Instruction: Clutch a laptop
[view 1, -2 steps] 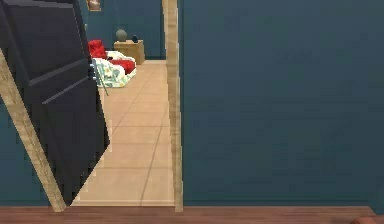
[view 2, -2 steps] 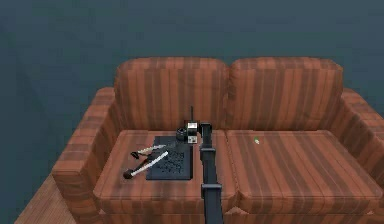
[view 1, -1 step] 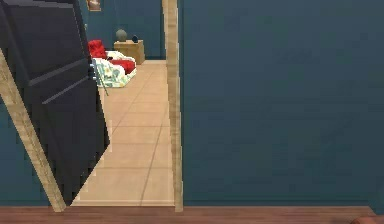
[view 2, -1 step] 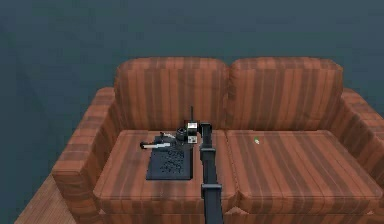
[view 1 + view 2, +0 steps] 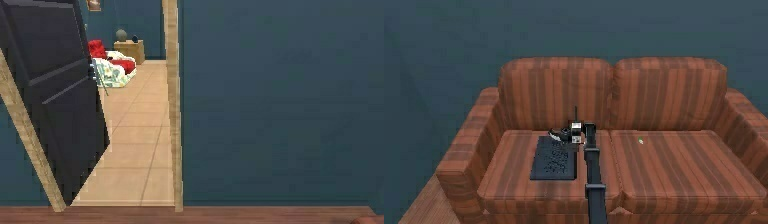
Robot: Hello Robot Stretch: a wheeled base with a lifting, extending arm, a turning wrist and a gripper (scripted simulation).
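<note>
Far to the left of the pincer (image 5: pixel 554 134): the rolled armrest (image 5: pixel 469 150) of a rust-striped sofa (image 5: pixel 664 95). Nearer, just left of and below the pincer: a dark laptop (image 5: pixel 555 160), lying flat on the left seat cushion (image 5: pixel 504 165) with its back edge right at the fingers; touching or merely above, cannot tell. Cannot tell either whether gripping anything, with the laptop resting on the cushion right there. Points leftward, low over the rear of that cushion, in front of the backrest (image 5: pixel 554 90). Immediately right of the pincer: two white squares (image 5: pixel 574 127) with black marks, capping the arm (image 5: pixel 594 185), a dark square bar stretched straight up from the bottom edge along the seam between the seats. Farther right: the right seat cushion (image 5: pixel 674 165), with a small pale speck (image 5: pixel 641 141) roughly level with the pincer. Beyond and above the pincer: a dark blue wall (image 5: pixel 444 40).
</note>
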